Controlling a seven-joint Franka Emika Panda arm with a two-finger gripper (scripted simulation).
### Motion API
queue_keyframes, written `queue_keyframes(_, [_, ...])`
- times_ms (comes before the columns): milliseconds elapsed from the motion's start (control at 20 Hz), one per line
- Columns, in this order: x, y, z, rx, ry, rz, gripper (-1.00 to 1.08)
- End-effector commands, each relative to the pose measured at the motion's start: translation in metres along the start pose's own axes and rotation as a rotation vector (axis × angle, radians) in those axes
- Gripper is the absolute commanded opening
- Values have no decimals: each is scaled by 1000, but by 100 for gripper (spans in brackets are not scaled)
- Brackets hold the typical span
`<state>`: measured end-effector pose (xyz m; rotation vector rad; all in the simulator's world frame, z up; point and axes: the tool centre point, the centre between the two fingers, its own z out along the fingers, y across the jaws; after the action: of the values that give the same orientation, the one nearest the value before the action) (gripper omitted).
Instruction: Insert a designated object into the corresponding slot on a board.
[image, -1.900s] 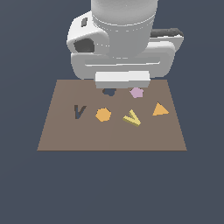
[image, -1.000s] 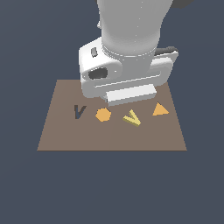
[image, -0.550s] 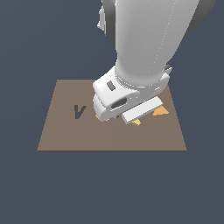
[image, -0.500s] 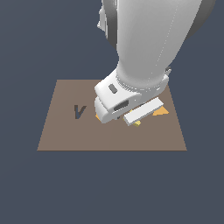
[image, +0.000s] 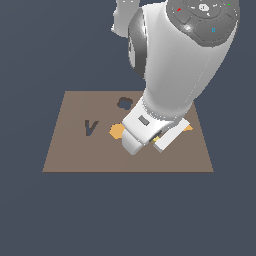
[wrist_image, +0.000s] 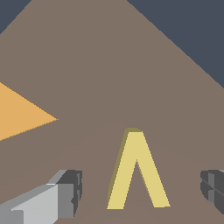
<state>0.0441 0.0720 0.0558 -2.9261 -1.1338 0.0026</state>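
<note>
Open gripper low over the yellow V block, V slot apart on the board.

In the exterior view, the white arm hangs low over the brown board (image: 70, 155), its wrist housing hiding most of the pieces beneath; only a sliver of the yellow V block (image: 156, 138) shows under it. An orange hexagon (image: 116, 131) peeks out beside the housing toward the exterior view's left, and farther that way lies the dark V-shaped slot (image: 90, 127), well apart from the arm. A dark flower-shaped cutout (image: 124, 103) sits near the board's far edge. In the wrist view, the gripper (wrist_image: 142, 190) stands spread wide, its fingers (wrist_image: 70, 192) on either side of the V block (wrist_image: 135, 173), neither touching it. The block lies flat on the board (wrist_image: 109, 57), with an orange triangle (wrist_image: 22, 111) nearby.
</note>
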Motion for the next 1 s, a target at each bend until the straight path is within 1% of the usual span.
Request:
queue_keyframes(0, [2,-1,4,-3,0,-30,100])
queue_keyframes(500, [3,-2,8,-3,0,-42,100])
queue_keyframes(900, [3,-2,26,-4,0,-42,100])
queue_keyframes(950, [3,-2,26,-4,0,-42,-100])
